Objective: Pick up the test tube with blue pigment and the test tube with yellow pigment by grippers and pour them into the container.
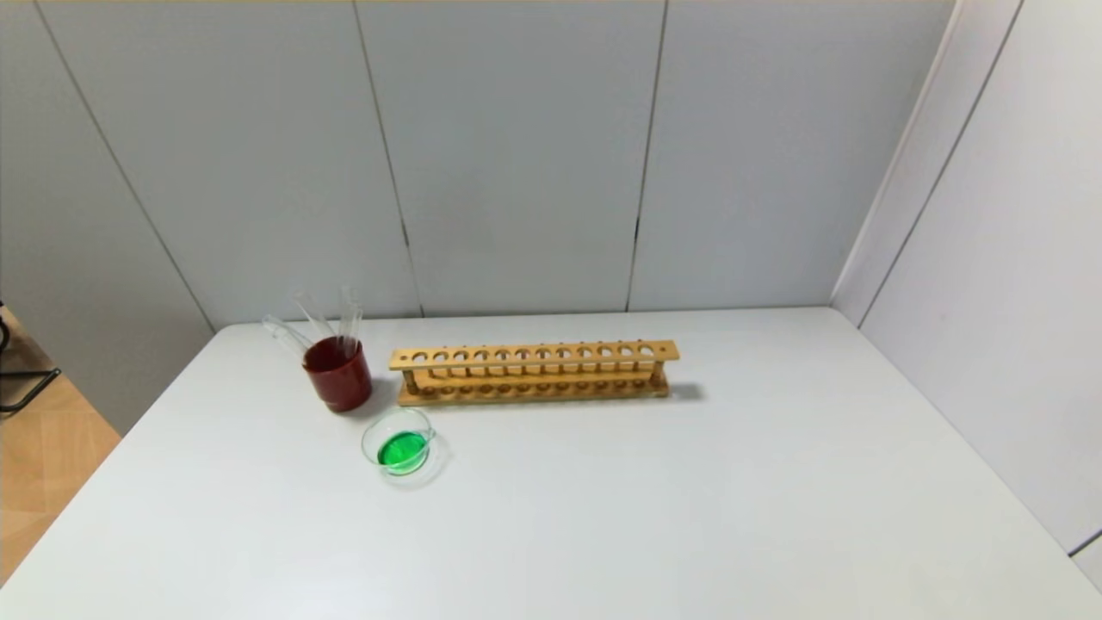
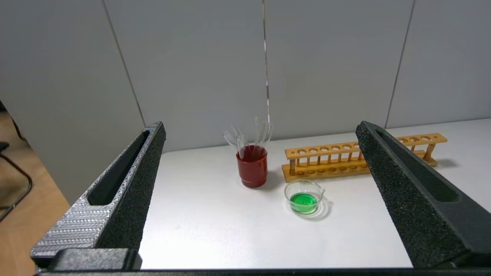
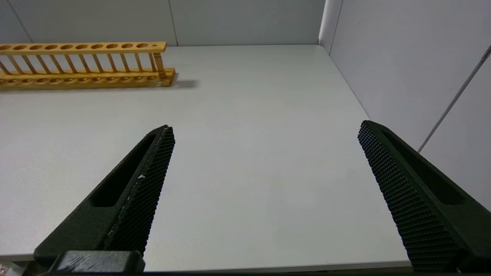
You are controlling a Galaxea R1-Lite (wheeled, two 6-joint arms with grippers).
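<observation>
You see a smooth, matt white counter (image 1: 689, 499). The test tube rack (image 1: 534, 372) is light varnished wood. The container (image 1: 399, 442) is clear glossy glass, like the empty test tubes (image 1: 323, 323) in the glossy dark red cup (image 1: 338, 374). The left end effector (image 2: 261, 128) has rough, grainy black pads (image 2: 406, 199); the right end effector (image 3: 266, 128) has knurled matt black ones (image 3: 399, 191).

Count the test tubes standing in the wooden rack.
0. Every hole of the wooden rack looks empty. The only tubes in view are clear ones leaning in the red cup, left of the rack; their number is hard to tell. The glass dish holds green liquid.
</observation>
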